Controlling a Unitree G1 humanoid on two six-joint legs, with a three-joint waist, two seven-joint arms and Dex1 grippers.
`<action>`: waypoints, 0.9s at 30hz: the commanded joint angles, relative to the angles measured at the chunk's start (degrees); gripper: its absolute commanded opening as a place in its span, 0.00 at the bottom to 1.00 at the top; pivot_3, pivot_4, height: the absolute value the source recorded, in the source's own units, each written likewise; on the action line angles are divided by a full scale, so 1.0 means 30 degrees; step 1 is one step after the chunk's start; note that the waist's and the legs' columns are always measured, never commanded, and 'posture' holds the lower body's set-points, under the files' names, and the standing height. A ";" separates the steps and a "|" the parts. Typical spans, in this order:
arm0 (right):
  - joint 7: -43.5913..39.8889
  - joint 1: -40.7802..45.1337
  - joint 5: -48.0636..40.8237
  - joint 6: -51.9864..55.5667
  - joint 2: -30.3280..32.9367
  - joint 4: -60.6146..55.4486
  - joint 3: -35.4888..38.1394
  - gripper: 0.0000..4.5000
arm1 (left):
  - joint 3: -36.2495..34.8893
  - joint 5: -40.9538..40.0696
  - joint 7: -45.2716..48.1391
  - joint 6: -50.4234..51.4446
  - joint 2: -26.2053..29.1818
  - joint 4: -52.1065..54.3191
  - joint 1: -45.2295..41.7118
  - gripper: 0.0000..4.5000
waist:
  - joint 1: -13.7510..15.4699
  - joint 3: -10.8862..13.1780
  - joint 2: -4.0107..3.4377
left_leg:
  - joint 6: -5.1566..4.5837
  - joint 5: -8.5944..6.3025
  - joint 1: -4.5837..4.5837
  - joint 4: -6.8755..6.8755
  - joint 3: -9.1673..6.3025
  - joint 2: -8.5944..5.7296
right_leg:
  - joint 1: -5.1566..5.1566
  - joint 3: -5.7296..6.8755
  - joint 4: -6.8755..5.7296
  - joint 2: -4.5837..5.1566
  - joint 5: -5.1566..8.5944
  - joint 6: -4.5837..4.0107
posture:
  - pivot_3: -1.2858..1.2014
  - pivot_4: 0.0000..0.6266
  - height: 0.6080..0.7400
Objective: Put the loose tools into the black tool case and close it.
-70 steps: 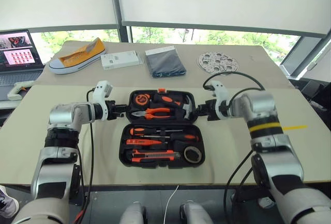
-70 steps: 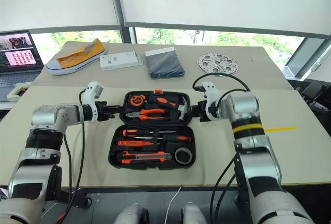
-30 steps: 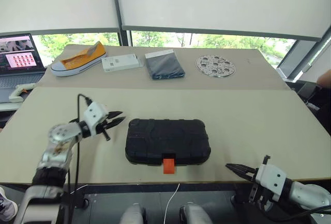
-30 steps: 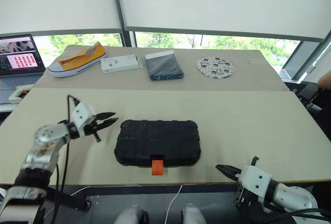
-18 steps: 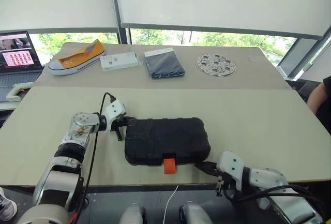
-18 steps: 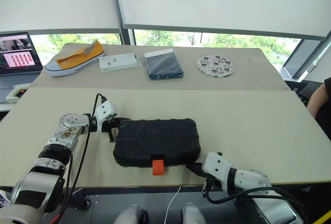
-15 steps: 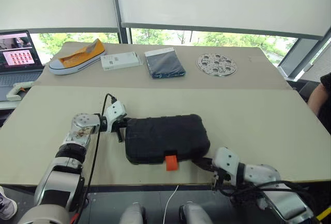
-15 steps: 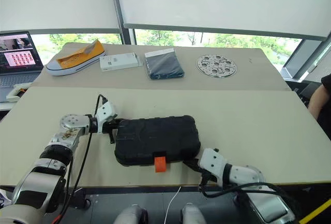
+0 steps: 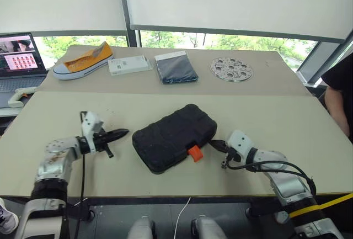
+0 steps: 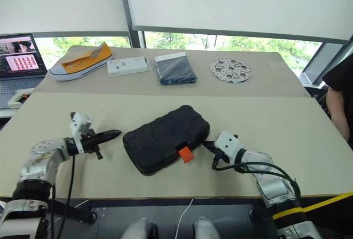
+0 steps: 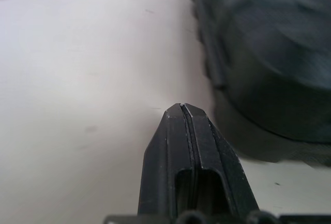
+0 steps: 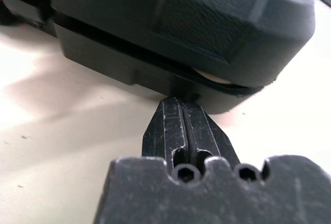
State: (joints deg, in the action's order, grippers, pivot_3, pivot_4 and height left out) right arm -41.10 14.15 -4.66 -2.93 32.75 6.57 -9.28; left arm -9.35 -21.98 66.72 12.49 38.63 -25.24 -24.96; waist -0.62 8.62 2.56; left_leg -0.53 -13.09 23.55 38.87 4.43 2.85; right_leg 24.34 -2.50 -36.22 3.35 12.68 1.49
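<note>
Your right tool (image 10: 208, 144) is pinched closed on nothing, its tip at the black tool case (image 9: 174, 137) beside the orange latch (image 9: 194, 152). Your left tool (image 9: 122, 133), also closed and empty, sits just short of the case's opposite end, bare bench (image 9: 66, 117) all round it. The case lies shut, skewed diagonally mid-bench, back from the near edge. Your right wrist view shows something pale in a narrow gap along the case's seam (image 12: 209, 77), which the head views miss.
</note>
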 commanded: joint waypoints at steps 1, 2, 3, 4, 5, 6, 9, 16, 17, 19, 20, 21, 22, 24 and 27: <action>-0.0220 -0.0182 -0.1737 -0.2371 -0.0439 -0.0028 0.2102 0.00 | 0.0901 -0.1727 0.1047 0.2025 -0.0516 0.3848 -0.1861 0.01 | 0.0225 0.0004 0.0000 | 0.0000 0.0000 0.0008 0.0003 -0.0004 -0.0005 | -0.0003 0.0007 0.0003 0.0005 0.0000 0.0003 | 0.52 0.24 1.00; -0.0352 -0.0332 -0.2271 -0.2401 -0.0618 -0.0117 0.2450 0.00 | 0.1224 -0.1907 0.1145 0.2419 -0.0781 0.4398 -0.2127 0.01 | 0.0312 0.0004 0.0000 | 0.0001 0.0001 0.0020 0.0013 -0.0005 -0.0013 | -0.0013 0.0011 0.0012 0.0013 -0.0005 0.0015 | 0.52 0.24 1.00; -0.0386 -0.0764 -0.2644 -0.2042 -0.0640 -0.0514 0.2791 0.00 | 0.2245 -0.1525 0.1482 0.2664 -0.1093 0.4891 -0.2515 0.01 | 0.0314 0.0003 -0.0001 | 0.0001 0.0001 0.0019 0.0025 -0.0001 -0.0016 | -0.0028 0.0003 0.0031 0.0013 -0.0017 0.0034 | 0.52 0.24 1.00; -0.0479 -0.1264 -0.2811 -0.1918 -0.0576 -0.0956 0.2987 0.00 | 0.3292 -0.0867 0.1702 0.2507 -0.1442 0.5042 -0.2865 0.01 | 0.0313 0.0000 -0.0006 | 0.0000 0.0000 0.0020 0.0026 0.0013 -0.0025 | -0.0028 -0.0020 0.0044 0.0017 -0.0029 0.0051 | 0.52 0.24 1.00; -0.0569 -0.1611 -0.2926 -0.1825 -0.0531 -0.1277 0.3118 0.00 | 0.4020 -0.0409 0.1842 0.2375 -0.1664 0.5128 -0.3104 0.01 | 0.0334 -0.0007 -0.0018 | 0.0000 0.0000 0.0017 0.0024 0.0016 -0.0032 | -0.0037 -0.0026 0.0047 0.0020 -0.0029 0.0053 | 0.52 0.24 1.00; -0.0754 -0.2194 -0.3210 -0.1840 -0.0516 -0.1932 0.3268 0.00 | 0.4977 0.0423 0.1703 0.1664 -0.2379 0.4493 -0.3614 0.01 | 0.0311 -0.0009 -0.0020 | -0.0002 -0.0002 0.0000 0.0019 0.0016 -0.0042 | -0.0051 -0.0033 0.0048 0.0022 -0.0028 0.0056 | 0.52 0.24 1.00; -0.1353 -0.3267 -0.4323 -0.1829 -0.0777 -0.3461 0.3582 0.00 | 0.6672 0.2565 0.0654 0.0047 -0.3859 0.2239 -0.4772 0.01 | 0.0290 -0.0008 -0.0022 | -0.0007 -0.0006 -0.0013 0.0004 0.0010 -0.0036 | -0.0046 -0.0036 0.0042 -0.0004 -0.0019 0.0041 | 0.52 0.24 1.00; -0.2573 -0.4064 -0.4485 -0.0548 -0.0592 -0.6365 0.2244 0.00 | 0.9709 0.6025 -0.0072 -0.1031 -0.5173 -0.0192 -0.4863 0.01 | 0.0003 -0.0165 -0.0163 | -0.0008 -0.0002 -0.0146 0.0009 -0.0007 -0.0038 | -0.0151 -0.0080 0.0028 -0.0019 0.0054 0.0179 | 0.52 0.24 1.00; -0.2578 -0.4080 -0.4312 -0.0403 -0.0663 -0.6492 0.1984 0.00 | 0.9805 0.6112 -0.0027 -0.0908 -0.5221 -0.0093 -0.4692 0.01 | -0.0006 -0.0199 -0.0174 | -0.0008 -0.0003 -0.0166 0.0008 -0.0007 -0.0035 | -0.0170 -0.0079 0.0026 -0.0020 0.0057 0.0179 | 0.52 0.24 1.00; -0.2508 -0.4020 -0.3788 -0.0318 -0.0794 -0.6446 0.1436 0.00 | 1.0035 0.6243 0.0166 -0.0668 -0.5194 0.0204 -0.4271 0.01 | -0.0003 -0.0235 -0.0214 | -0.0006 -0.0004 -0.0245 0.0006 -0.0007 -0.0031 | -0.0258 -0.0076 0.0038 -0.0015 0.0109 0.0101 | 0.52 0.24 1.00; -0.2484 -0.3996 -0.3535 -0.0371 -0.0855 -0.6307 0.1191 0.00 | 1.0118 0.6260 0.0307 -0.0576 -0.5106 0.0398 -0.4054 0.01 | -0.0004 -0.0245 -0.0229 | -0.0005 -0.0006 -0.0286 0.0002 -0.0006 -0.0032 | -0.0301 -0.0075 0.0041 -0.0005 0.0150 0.0052 | 0.52 0.24 1.00; -0.2441 -0.3974 -0.3325 -0.0468 -0.0931 -0.6169 0.0996 0.00 | 1.0177 0.6254 0.0464 -0.0456 -0.4990 0.0606 -0.3863 0.01 | -0.0011 -0.0259 -0.0240 | -0.0004 -0.0006 -0.0307 -0.0002 -0.0005 -0.0033 | -0.0324 -0.0075 0.0045 -0.0001 0.0154 0.0048 | 0.52 0.24 1.00; -0.2405 -0.3963 -0.3208 -0.0536 -0.0976 -0.6086 0.0883 0.00 | 1.0192 0.6253 0.0559 -0.0369 -0.4915 0.0757 -0.3744 0.01 | -0.0009 -0.0273 -0.0251 | -0.0005 -0.0007 -0.0335 -0.0007 -0.0004 -0.0033 | -0.0347 -0.0075 0.0050 0.0002 0.0159 0.0046 | 0.52 0.24 1.00; -0.2217 -0.3872 -0.2702 -0.0557 -0.1082 -0.5563 0.0623 0.00 | 1.0048 0.6188 0.0646 -0.0701 -0.4834 0.0975 -0.3571 0.01 | -0.0016 -0.0293 -0.0265 | -0.0006 -0.0012 -0.0392 -0.0025 -0.0001 -0.0033 | -0.0396 -0.0075 0.0050 0.0009 0.0178 0.0042 | 0.52 0.24 1.00; -0.2032 -0.3650 -0.1914 -0.0572 -0.1185 -0.4508 0.0224 0.00 | 0.9560 0.5756 0.0596 -0.1197 -0.5017 0.1274 -0.3576 0.01 | -0.0026 -0.0327 -0.0270 | -0.0006 -0.0012 -0.0410 -0.0041 -0.0001 -0.0032 | -0.0400 -0.0075 0.0049 0.0009 0.0186 0.0032 | 0.52 0.24 1.00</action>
State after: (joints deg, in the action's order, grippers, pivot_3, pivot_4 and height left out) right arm -47.81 2.08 -11.58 -3.85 29.61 -7.78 -8.62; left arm 16.56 -6.23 67.26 8.02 23.65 -19.22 -38.81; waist -0.70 7.64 1.75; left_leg -0.54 -13.13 22.32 38.73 4.43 2.75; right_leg 23.15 -2.73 -36.08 3.37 13.24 1.58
